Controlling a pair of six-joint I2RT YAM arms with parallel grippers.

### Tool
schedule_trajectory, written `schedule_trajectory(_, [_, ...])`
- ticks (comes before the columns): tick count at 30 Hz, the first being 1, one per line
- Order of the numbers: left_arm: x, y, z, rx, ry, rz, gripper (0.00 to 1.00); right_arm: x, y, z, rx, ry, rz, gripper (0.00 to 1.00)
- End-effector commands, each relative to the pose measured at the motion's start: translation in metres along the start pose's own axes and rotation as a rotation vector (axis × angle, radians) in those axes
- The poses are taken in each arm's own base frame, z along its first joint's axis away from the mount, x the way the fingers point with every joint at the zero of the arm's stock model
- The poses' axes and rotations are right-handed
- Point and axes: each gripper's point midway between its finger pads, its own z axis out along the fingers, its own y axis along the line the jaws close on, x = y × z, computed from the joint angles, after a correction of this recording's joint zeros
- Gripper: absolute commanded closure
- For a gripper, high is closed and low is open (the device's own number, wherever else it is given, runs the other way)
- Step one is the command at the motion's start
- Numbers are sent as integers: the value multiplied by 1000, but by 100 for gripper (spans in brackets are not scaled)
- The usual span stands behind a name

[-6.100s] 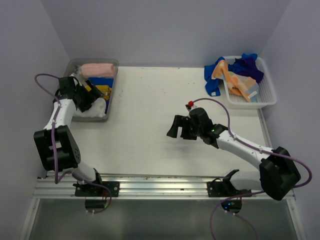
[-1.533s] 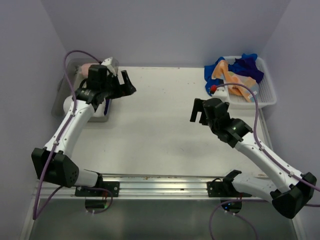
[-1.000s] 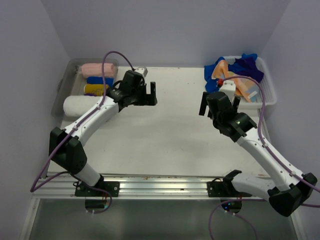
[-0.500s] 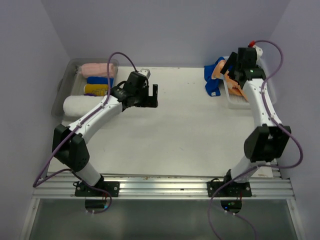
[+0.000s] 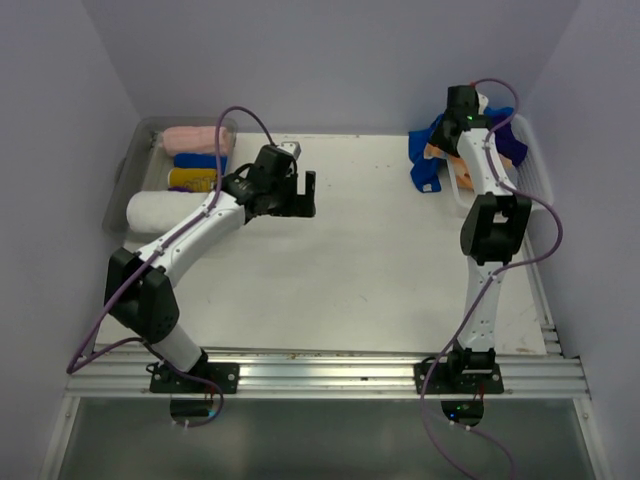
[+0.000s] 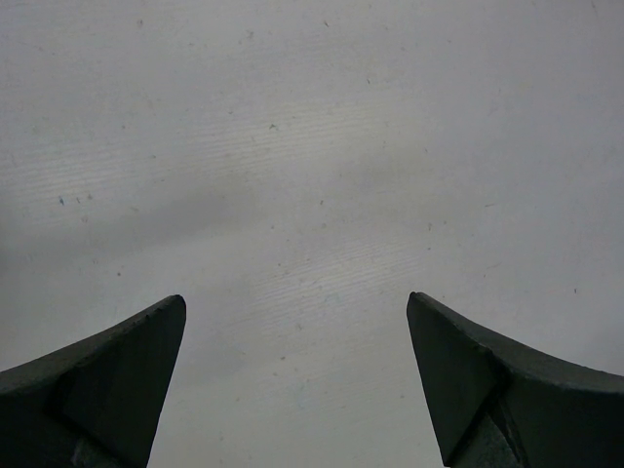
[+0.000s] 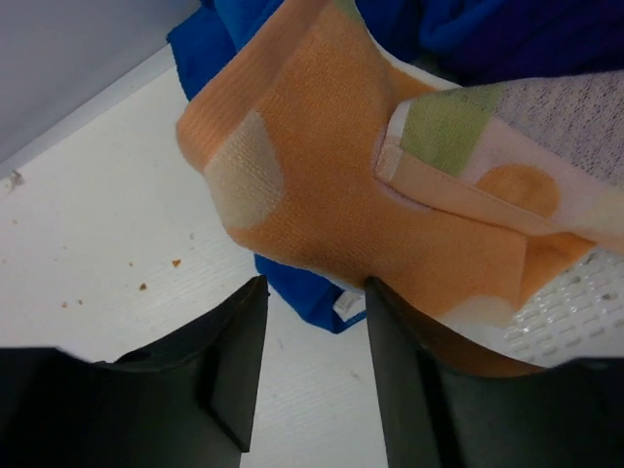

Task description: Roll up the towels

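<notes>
An orange towel (image 7: 322, 166) lies crumpled at the basket's left rim, over a blue towel (image 7: 210, 49) that hangs down to the table. My right gripper (image 7: 314, 285) hovers just below the orange towel's edge. Its jaws are partly narrowed with a gap between them, and only the blue corner and the table show in that gap. From above, the right arm reaches far back to the basket (image 5: 537, 180). My left gripper (image 5: 300, 195) stands wide open over bare table (image 6: 292, 146), holding nothing. Rolled towels, pink (image 5: 195, 138), blue (image 5: 200, 160), yellow (image 5: 192, 178) and white (image 5: 165, 210), lie in the tub.
The grey see-through tub (image 5: 122, 175) sits at the back left. The white lattice basket stands at the back right with a dark blue cloth (image 5: 510, 140) in it. Crumbs (image 7: 141, 286) dot the table near the basket. Walls close in on three sides.
The right arm has swung from mid-table up to the basket and its jaws have narrowed by the orange towel. The left arm left the tub, reached mid-table and has held still since.
</notes>
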Motion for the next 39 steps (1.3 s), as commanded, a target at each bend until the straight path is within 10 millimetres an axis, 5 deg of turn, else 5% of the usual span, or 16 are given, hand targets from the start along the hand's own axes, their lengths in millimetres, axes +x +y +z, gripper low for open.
schedule_trajectory(1, [4, 2, -1, -4, 8, 26, 0, -40, 2, -28, -4, -101, 37, 62])
schedule_trajectory(6, [3, -2, 0, 14, 9, 17, 0, -67, -1, -62, -14, -195, 34, 100])
schedule_trajectory(9, [2, -3, 0, 18, 4, 12, 0, -90, -1, -106, -66, -286, 52, 100])
schedule_trajectory(11, [0, -3, -1, 13, -1, 13, 0, -89, -5, -123, -84, -305, 53, 100])
schedule_trajectory(12, [-1, -2, -2, 9, -5, 10, 0, -104, -5, -153, -117, -366, 69, 100])
schedule_trajectory(14, [-5, 0, -3, -5, -16, 12, 0, -101, -9, -167, -134, -380, 67, 100])
schedule_trajectory(15, [-7, -1, -4, -6, -22, 14, 0, -111, -11, -191, -157, -427, 77, 100])
schedule_trajectory(20, [-11, -2, -7, -1, -28, 9, 0, -104, -18, -203, -153, -426, 29, 99])
schedule_trajectory(23, [-9, -4, -8, 10, -23, 1, 0, -100, -17, -189, -133, -391, -14, 58])
schedule_trajectory(26, [-6, -3, -8, 6, -18, -7, 0, -92, -13, -173, -127, -331, -39, 38])
schedule_trajectory(28, [-7, -3, -8, 4, -19, -11, 0, -88, -10, -170, -141, -309, -36, 34])
schedule_trajectory(33, [-8, -3, -9, 0, -22, -19, 0, -79, -9, -168, -153, -292, -18, 5])
schedule_trajectory(39, [-5, -2, -6, -3, -10, -16, 0, -75, -14, -158, -118, -270, -37, 2])
